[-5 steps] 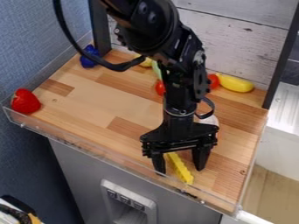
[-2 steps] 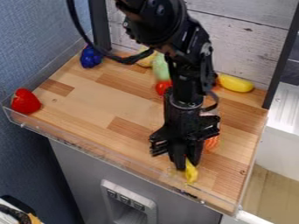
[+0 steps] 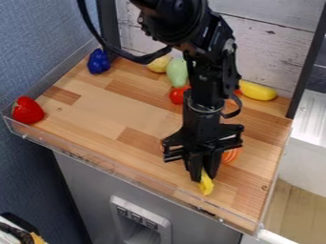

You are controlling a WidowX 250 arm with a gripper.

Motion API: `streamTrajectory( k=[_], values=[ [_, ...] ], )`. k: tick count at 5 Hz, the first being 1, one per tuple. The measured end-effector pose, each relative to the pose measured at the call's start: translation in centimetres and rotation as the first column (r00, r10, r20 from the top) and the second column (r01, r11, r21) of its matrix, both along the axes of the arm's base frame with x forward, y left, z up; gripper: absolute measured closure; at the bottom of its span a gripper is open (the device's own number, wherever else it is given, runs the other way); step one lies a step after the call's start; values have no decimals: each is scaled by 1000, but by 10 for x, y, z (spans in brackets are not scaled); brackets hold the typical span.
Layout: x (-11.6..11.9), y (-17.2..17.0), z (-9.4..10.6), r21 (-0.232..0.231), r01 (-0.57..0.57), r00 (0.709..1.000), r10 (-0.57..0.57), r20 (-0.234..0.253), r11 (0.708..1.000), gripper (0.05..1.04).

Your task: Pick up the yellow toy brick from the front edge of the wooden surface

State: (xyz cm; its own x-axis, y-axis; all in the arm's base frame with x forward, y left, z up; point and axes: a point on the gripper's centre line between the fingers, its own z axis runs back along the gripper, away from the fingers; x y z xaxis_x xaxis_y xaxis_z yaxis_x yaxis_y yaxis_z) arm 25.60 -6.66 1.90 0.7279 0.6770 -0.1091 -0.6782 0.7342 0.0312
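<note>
You have the yellow piece [image 3: 207, 186] pinched between the fingertips of your hand [image 3: 203, 177]. It is bright, plain yellow and looks longish, with a blunt, angular lower end poking out below the fingers; its upper part is hidden between them. It points down toward the front edge of the worktop [image 3: 96, 114], just inside that edge and nearer the front right corner than the front left. You can't tell whether its lower end touches the wood.

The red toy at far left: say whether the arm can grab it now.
Probably not: the gripper looks shut on the yellow piece, which would need releasing before the red toy could be taken.
</note>
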Motion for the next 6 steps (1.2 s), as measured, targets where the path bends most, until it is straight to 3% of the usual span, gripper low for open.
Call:
streamTrajectory(
  k=[1,2,3,4,5,6],
  values=[
    [-2,-2,20,-12,167,986,-167,-15,986,879],
    [-1,-1,58,-23,378,926,-378,-2,925,879],
    [-2,1,85,-39,584,812,-584,5,811,879],
    [15,26,105,-41,759,651,-759,34,649,879],
    [40,60,106,-59,838,544,-838,32,542,879],
    [61,106,104,-66,822,569,-821,37,566,879]
  ],
)
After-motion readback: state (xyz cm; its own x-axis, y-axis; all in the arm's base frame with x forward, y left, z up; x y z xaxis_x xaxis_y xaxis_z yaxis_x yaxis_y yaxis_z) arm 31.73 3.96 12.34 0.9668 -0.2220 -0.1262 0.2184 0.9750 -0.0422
